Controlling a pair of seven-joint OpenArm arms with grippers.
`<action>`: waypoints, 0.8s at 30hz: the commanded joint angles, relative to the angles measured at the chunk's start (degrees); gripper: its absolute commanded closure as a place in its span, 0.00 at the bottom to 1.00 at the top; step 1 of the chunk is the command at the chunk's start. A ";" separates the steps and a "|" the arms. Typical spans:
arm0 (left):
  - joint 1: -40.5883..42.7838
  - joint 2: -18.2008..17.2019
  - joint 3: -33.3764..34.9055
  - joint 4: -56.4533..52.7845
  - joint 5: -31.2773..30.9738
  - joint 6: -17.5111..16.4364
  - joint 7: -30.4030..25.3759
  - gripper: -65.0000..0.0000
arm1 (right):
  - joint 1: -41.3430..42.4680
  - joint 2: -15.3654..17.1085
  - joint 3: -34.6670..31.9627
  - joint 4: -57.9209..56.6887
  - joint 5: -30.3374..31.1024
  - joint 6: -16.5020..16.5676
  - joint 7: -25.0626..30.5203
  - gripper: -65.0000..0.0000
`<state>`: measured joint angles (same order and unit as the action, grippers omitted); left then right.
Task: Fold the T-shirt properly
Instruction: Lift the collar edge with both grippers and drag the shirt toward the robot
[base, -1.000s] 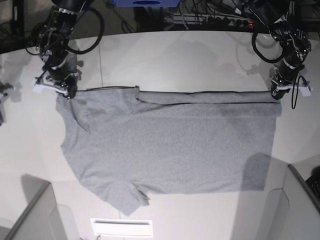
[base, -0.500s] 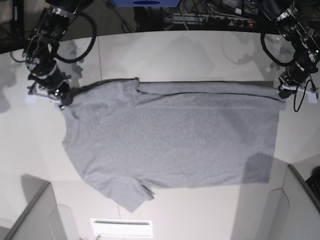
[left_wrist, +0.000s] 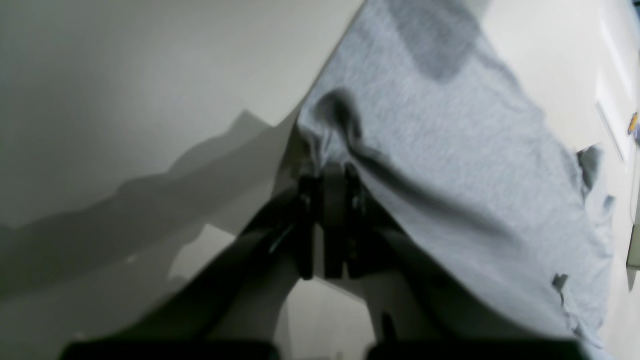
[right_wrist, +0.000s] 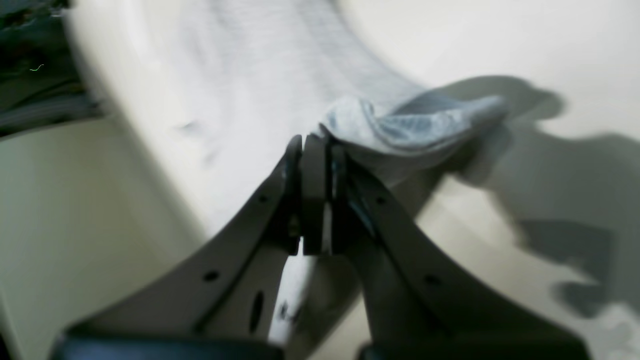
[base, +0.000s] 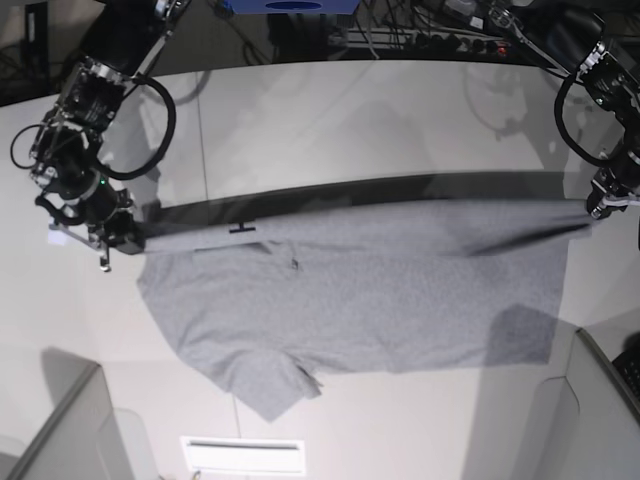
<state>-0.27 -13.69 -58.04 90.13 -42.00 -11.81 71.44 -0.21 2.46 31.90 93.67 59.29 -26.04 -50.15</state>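
Note:
The heather-grey T-shirt (base: 370, 300) lies plain side up on the white table, its far edge lifted and pulled taut between both arms. At the base view's left, my right gripper (base: 118, 240) is shut on a shoulder corner of the shirt. The right wrist view shows its fingers (right_wrist: 317, 142) pinching a bunched fold of the T-shirt (right_wrist: 400, 125). At the base view's right, my left gripper (base: 600, 207) is shut on the hem corner. In the left wrist view its fingers (left_wrist: 327, 170) clamp the T-shirt (left_wrist: 450, 125) edge. A sleeve (base: 265, 385) points toward the front.
Grey partition panels stand at the front left (base: 60, 430) and front right (base: 600, 400). A white slotted strip (base: 242, 455) lies at the table's front edge. Cables and a power strip (base: 420, 40) run behind the table's far rim.
Both grippers have moved outward and toward the front, carrying the shirt's far edge. That edge has risen off the table and stretched tight, and the shirt's lying part has shifted slightly backward and to the right.

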 joint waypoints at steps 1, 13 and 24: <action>1.64 -1.38 -0.29 1.17 -0.60 0.25 -1.07 1.00 | -1.77 0.75 0.41 0.79 2.12 0.15 0.35 1.00; 16.67 0.20 -0.38 7.68 -0.77 -0.01 -1.42 1.00 | -17.24 5.06 0.41 2.73 10.56 0.24 0.79 1.00; 19.13 0.11 -0.64 7.24 -0.24 -0.01 -1.51 1.00 | -27.88 3.30 -0.12 9.06 6.78 0.24 8.00 1.00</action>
<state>18.46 -12.40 -58.08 96.40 -42.28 -11.99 71.22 -28.14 5.13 31.40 101.80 66.06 -26.13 -43.68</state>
